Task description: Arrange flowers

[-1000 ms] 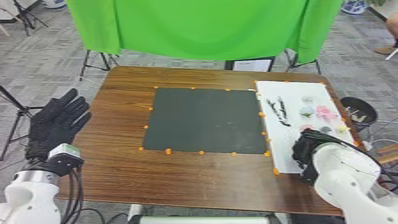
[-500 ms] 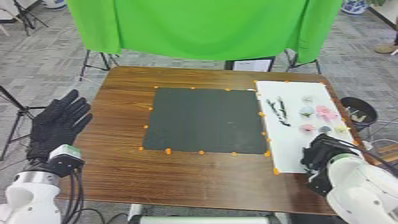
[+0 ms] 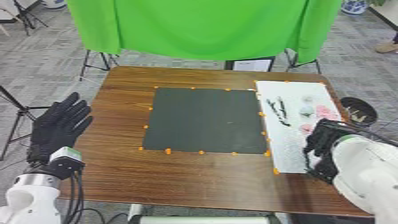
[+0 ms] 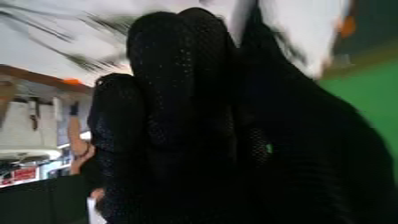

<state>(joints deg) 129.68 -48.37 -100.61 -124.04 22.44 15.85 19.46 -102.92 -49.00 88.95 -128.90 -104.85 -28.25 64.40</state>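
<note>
In the head view my right hand (image 3: 325, 140) is over the right part of the white board (image 3: 286, 155), beside the flowers, hiding some of them. A pink flower (image 3: 325, 112), a pale bluish flower (image 3: 306, 111) and a small pink one (image 3: 306, 128) lie there, with dark thin stems (image 3: 279, 111) to their left. The right wrist view has my right hand (image 4: 169, 100) with fingers curled and thumb close beside them; whether anything is between them I cannot tell. Blurred stems (image 4: 89, 57) lie beyond. My left hand (image 3: 59, 125) is open, off the table's left side.
A dark green mat (image 3: 204, 120) lies mid-table, left of the white board, with orange markers around its edge. Brown wood (image 3: 195, 180) borders it. A black bin (image 3: 358, 111) stands beyond the table's right edge. Green cloth (image 3: 200, 30) hangs behind the table.
My right hand has risen above the board, with hardly any sideways or forward movement. It now covers flowers that showed half a second ago. My left hand has stayed put.
</note>
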